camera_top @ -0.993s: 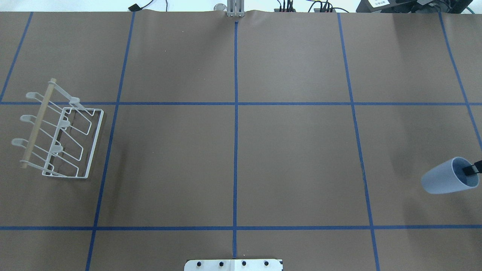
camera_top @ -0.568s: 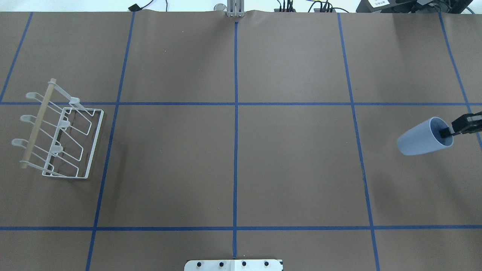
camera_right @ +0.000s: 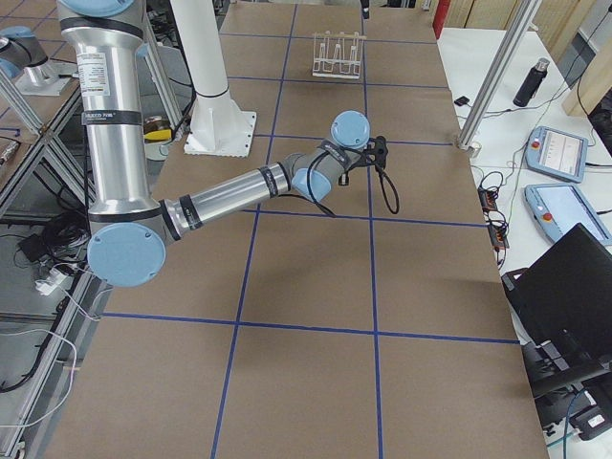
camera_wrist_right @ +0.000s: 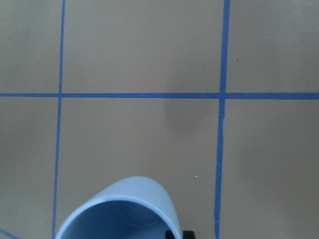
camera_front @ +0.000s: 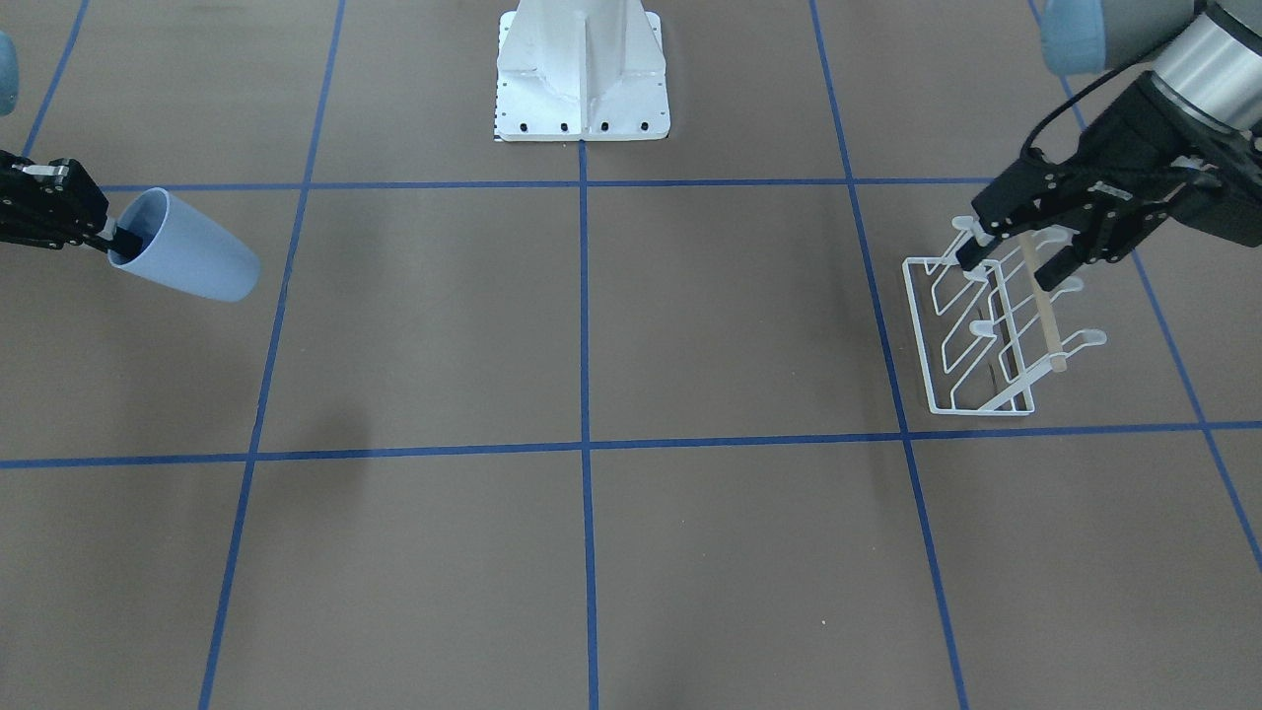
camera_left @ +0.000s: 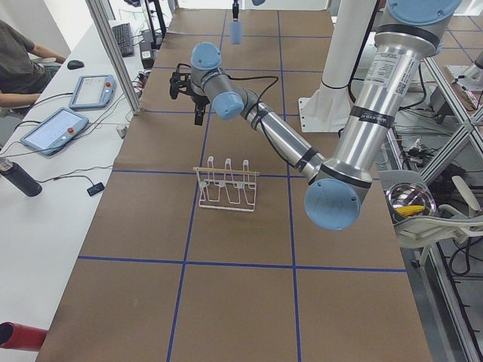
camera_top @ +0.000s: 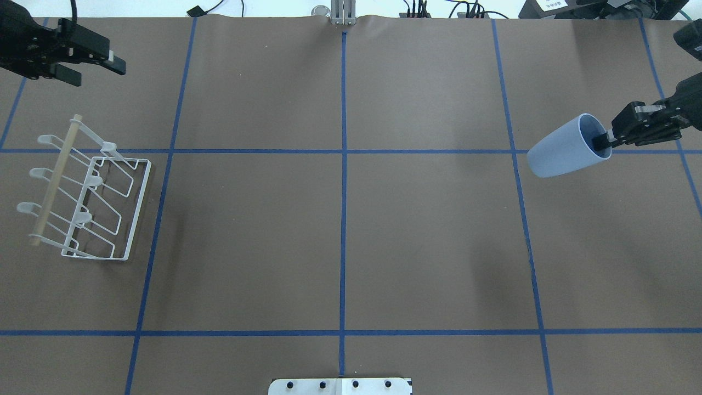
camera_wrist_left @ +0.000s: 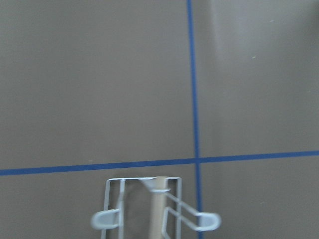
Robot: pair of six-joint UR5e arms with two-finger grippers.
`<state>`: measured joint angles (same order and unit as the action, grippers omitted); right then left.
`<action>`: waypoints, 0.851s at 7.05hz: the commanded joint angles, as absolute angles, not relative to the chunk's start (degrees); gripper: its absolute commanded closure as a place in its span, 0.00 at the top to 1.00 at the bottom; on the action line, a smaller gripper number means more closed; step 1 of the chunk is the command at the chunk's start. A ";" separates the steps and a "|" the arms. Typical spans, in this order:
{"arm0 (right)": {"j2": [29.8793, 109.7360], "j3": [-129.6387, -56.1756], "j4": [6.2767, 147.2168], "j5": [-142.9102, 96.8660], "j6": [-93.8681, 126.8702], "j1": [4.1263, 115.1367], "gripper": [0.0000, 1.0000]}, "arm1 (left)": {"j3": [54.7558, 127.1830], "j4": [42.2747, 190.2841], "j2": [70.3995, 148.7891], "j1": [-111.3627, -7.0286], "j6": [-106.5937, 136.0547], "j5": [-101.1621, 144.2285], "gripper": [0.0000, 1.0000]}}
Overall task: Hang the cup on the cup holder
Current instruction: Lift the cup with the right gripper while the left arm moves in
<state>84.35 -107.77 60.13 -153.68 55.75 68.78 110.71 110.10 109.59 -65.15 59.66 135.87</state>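
Note:
The light-blue cup [camera_top: 565,147] hangs tilted in the air at the table's right side, with its mouth toward my right gripper [camera_top: 604,142]. That gripper is shut on the cup's rim, one finger inside. The cup also shows in the front view [camera_front: 187,248] and in the right wrist view [camera_wrist_right: 124,209]. The white wire cup holder [camera_top: 88,192] with its wooden rod stands at the table's left; no cup is on its prongs. My left gripper [camera_top: 98,71] is open and empty. It is raised above the table just beyond the holder's far end. The left wrist view shows the holder's end [camera_wrist_left: 154,209].
Blue tape lines divide the brown table cover [camera_top: 340,219] into squares. The robot's white base plate [camera_top: 340,385] sits at the near edge. A side bench with tablets [camera_left: 56,124] and a seated person lies beyond the far edge.
My right gripper has carried the cup away from the robot and toward the table's middle. My left gripper has come into the overhead view at the top left.

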 commanded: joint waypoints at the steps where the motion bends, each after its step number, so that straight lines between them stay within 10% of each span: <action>1: 81.83 -107.84 59.68 -158.28 59.50 67.68 0.00 | 110.31 120.64 113.53 -58.83 73.25 132.83 0.98; 6: 77.07 -104.61 47.96 -156.39 66.02 60.85 0.00 | 108.72 130.86 117.51 -41.93 87.27 114.52 0.98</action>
